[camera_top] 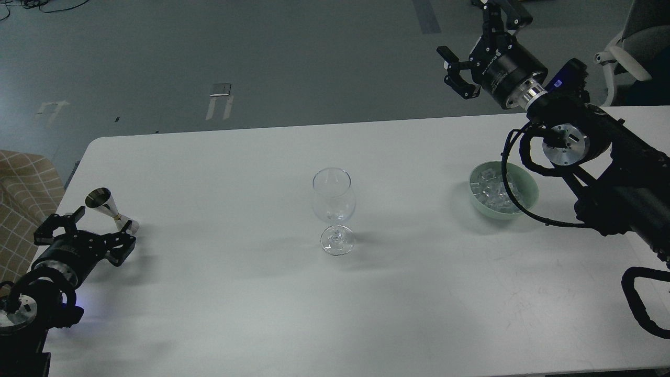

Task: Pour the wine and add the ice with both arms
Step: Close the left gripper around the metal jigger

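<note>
A clear stemmed wine glass (333, 209) stands empty at the middle of the white table (261, 293). A silver jigger (108, 208) stands at the left edge. My left gripper (86, 233) is open, just below and around the jigger's base, not closed on it. A pale green bowl (526, 183) at the right holds several clear ice cubes (489, 189). My right gripper (473, 47) is open and empty, raised high beyond the table's far edge, above and behind the bowl. A black cable of the right arm loops over the bowl.
A tan checked chair (21, 188) stands off the table's left edge. A white office chair (628, 57) stands at the far right. The grey floor lies beyond the far edge.
</note>
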You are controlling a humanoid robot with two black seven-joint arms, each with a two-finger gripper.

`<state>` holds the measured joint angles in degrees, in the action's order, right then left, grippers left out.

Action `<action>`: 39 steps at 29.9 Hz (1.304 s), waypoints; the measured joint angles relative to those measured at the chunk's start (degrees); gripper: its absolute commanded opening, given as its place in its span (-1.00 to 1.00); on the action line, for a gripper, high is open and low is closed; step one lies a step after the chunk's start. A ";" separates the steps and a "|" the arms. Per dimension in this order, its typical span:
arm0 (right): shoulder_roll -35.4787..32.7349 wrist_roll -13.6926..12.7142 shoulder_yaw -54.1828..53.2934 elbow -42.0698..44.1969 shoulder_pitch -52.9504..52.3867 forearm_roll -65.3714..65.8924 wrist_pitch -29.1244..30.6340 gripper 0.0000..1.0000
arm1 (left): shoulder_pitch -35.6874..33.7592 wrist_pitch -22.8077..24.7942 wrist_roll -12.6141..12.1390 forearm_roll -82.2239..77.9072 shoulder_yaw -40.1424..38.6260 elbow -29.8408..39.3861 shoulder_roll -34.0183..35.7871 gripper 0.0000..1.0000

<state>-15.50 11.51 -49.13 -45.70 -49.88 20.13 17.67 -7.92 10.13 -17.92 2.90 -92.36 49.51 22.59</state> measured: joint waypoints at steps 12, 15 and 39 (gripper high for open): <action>-0.01 0.00 0.00 0.05 0.05 0.09 -0.08 1.00 | -1.72 0.14 0.04 -0.24 0.08 -2.03 -0.17 0.57; -0.05 0.00 0.00 0.05 0.05 0.09 -0.09 1.00 | -1.98 0.14 0.00 -0.26 0.08 -2.05 -0.18 0.57; 0.03 0.00 0.03 -0.07 -0.25 0.09 -0.34 1.00 | -2.97 -0.02 0.95 -0.61 1.25 -2.79 -2.10 0.03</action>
<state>-15.47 11.51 -49.10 -45.76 -50.13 20.22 17.32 -10.89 10.11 -16.97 2.29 -91.11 46.72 20.49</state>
